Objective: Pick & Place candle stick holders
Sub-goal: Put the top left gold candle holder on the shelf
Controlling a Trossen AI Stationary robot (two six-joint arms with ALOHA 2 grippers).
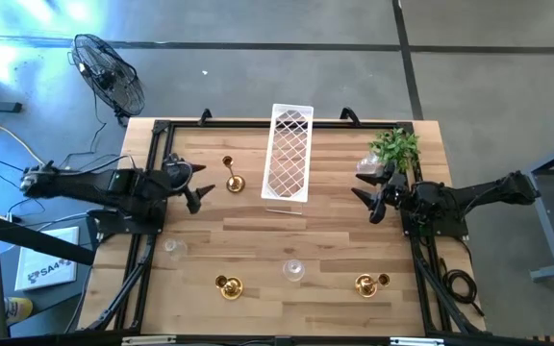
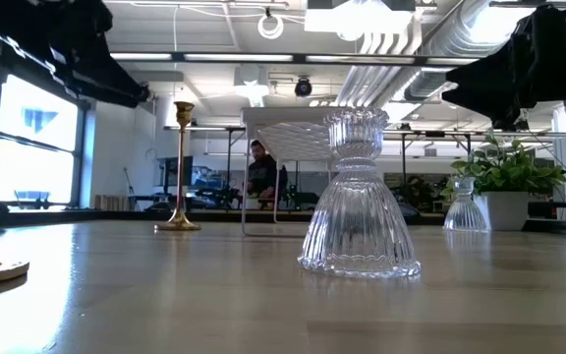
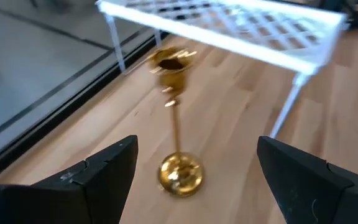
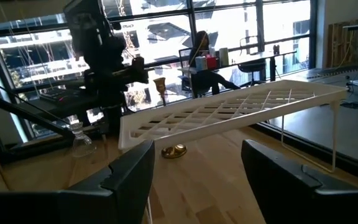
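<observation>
1. Tall gold candle stick holder (image 1: 232, 175) stands upright, upper centre-left of the high view, just left of the white lattice tray (image 1: 289, 152).
2. Left pincer (image 1: 198, 187), spread and empty, faces it, seemingly lined up to grasp.
3. Right pincer (image 1: 371, 198) waits released at centre right.

The setting is an open industrial lab or office. Exposed ceiling ducts (image 2: 430, 59) run overhead. A floor fan (image 1: 109, 75) stands upper left on concrete.

Gold tall holder (image 1: 232, 176), ribbed clear glass holder (image 2: 360, 197), white lattice tray (image 1: 289, 152).
</observation>
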